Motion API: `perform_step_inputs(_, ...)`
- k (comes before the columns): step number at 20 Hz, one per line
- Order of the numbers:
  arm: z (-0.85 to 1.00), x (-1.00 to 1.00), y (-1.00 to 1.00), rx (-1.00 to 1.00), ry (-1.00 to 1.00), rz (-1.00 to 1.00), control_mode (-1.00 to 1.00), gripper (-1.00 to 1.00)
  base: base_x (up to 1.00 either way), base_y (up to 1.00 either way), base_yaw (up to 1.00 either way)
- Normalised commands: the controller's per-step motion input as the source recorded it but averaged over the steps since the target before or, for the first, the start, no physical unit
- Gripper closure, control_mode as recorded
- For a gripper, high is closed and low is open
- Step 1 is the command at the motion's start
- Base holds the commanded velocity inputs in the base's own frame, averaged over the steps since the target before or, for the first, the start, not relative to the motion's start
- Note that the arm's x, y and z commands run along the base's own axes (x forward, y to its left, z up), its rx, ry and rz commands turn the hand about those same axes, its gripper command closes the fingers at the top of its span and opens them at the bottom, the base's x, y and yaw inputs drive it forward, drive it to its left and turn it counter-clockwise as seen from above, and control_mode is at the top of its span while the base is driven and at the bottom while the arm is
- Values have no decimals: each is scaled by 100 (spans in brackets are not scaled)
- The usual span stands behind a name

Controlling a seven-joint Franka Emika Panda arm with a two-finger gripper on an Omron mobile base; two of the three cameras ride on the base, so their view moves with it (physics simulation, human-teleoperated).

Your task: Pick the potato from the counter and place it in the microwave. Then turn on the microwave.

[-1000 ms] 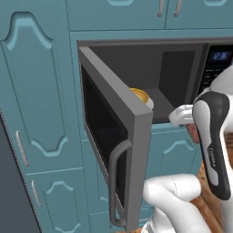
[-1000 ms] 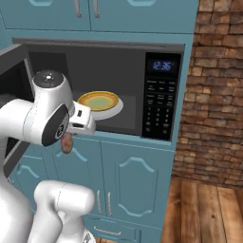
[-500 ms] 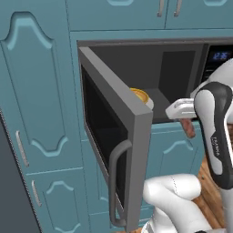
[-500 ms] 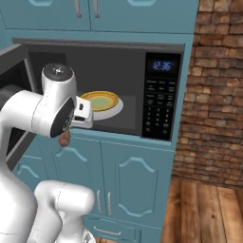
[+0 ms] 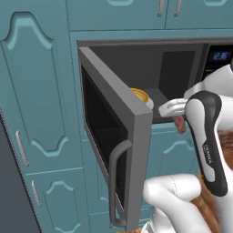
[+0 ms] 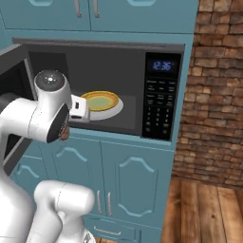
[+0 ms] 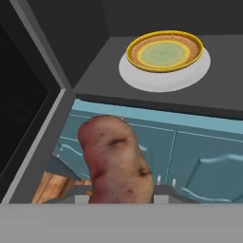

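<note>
One potato (image 7: 116, 159) fills the lower middle of the hand view, a tan-brown lump with dark blemishes and a reddish flush, standing up between the gripper (image 7: 121, 195) fingers, which are closed on its lower end. In the left base view the potato (image 5: 179, 124) hangs as a small reddish stub just below the white hand, in front of the microwave (image 5: 182, 77) sill and still outside the cavity. In the right base view I can make out only a brownish sliver of it (image 6: 64, 134) under the rounded wrist, so its exact pose there is hard to judge. At about 1 o'clock from the potato in the hand view, inside the cavity, a yellow-rimmed bowl (image 7: 164, 51) sits on a white plate (image 7: 163, 76), well apart from the potato. The microwave door (image 5: 116, 141) is swung wide open at 9 o'clock of the cavity, its curved handle (image 5: 116, 182) facing the left base camera. The keypad (image 6: 159, 107) with its blue display (image 6: 163, 65) lies at 3 o'clock of the opening in the right base view. Compared with a second ago, the hand has travelled leftward along the front of the opening and slightly up, carrying the potato closer to the opening, on the door side of the bowl, and the grip is unchanged. Teal cabinets (image 6: 133, 185) surround the oven, and a brick wall (image 6: 213, 85) stands at 3 o'clock.
</note>
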Motion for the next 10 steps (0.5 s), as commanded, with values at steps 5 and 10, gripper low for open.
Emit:
perform_step_inputs(5, 0, 33, 5, 0, -13, 0, -100, 100, 0, 0, 0)
perform_step_inputs(10, 0, 38, 0, 0, -3, 0, -100, 100, 0, 0, 0)
